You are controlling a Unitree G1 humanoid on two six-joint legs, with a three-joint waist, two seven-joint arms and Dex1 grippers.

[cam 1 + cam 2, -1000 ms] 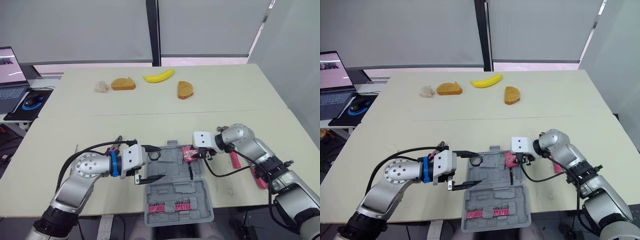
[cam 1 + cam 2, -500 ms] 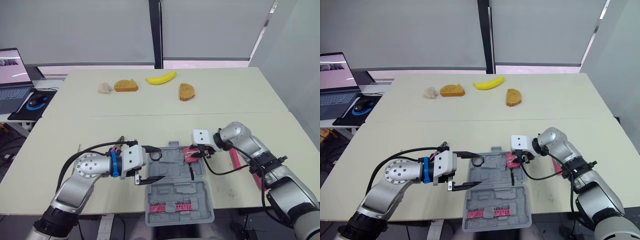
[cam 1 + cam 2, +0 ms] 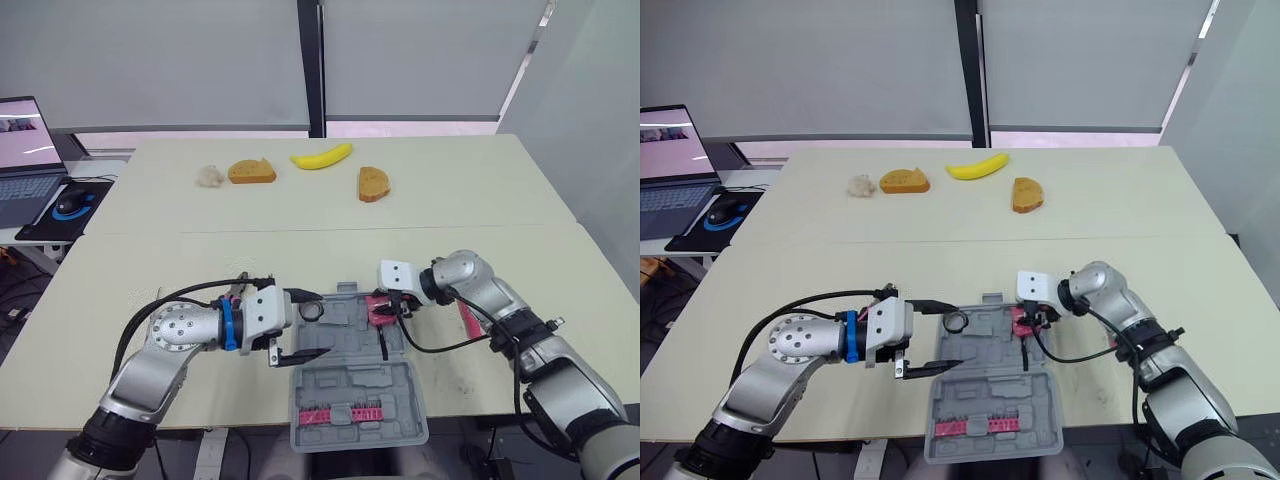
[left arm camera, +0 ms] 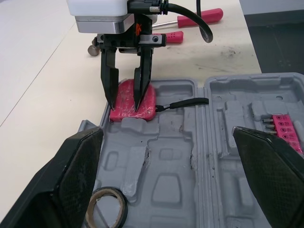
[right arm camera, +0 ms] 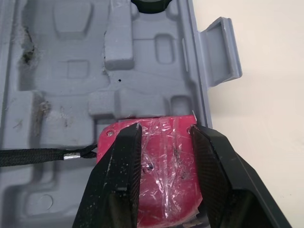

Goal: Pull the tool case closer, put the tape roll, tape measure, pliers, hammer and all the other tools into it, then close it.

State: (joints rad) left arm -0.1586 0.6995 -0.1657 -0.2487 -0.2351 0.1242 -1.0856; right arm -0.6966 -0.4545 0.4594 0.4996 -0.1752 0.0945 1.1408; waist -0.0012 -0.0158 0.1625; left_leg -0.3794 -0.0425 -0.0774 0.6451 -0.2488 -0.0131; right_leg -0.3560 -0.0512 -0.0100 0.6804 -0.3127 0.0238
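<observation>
Only left hand spread | right hand (image 5: 164, 129) is seating tape measure (image 5: 164, 173) in tool case (image 3: 350, 385) so it shuts | left hand (image 3: 320, 325) is hovering

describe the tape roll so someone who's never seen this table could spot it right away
At the table's near edge lies an open grey case. The tape roll sits in the case's far half, in the corner on the robot's left. It is a small dark ring, unlike the red, blocky tape measure in the opposite far corner.
</observation>
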